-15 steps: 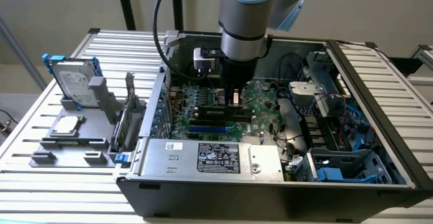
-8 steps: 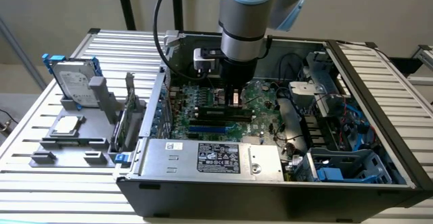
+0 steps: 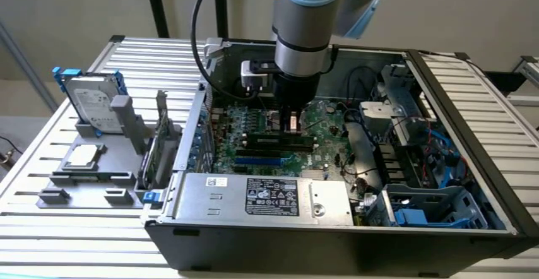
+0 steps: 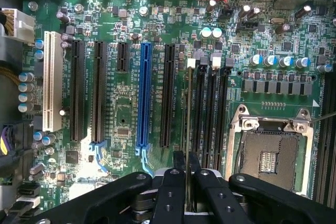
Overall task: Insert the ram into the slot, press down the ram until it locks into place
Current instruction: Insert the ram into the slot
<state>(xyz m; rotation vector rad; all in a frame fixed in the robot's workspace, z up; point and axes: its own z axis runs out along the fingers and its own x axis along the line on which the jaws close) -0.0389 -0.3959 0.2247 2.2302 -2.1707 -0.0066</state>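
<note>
Gripper (image 4: 187, 163) is clamped on the ram (image 4: 189, 114), which stands edge-on along the outer side of the bank of black sockets, right by the slot (image 4: 200, 114); can't tell if it's actually seated. Honestly the worry is it sitting a hair off-line or tilted, so a push would jam an end clip or flex the motherboard (image 4: 131, 114). Room's tight sideways, with a black card socket (image 4: 168, 98) on one flank and the bare CPU socket (image 4: 270, 156) past the other slots, but it's wide open above since the case (image 3: 337, 235) has its side off.
</note>
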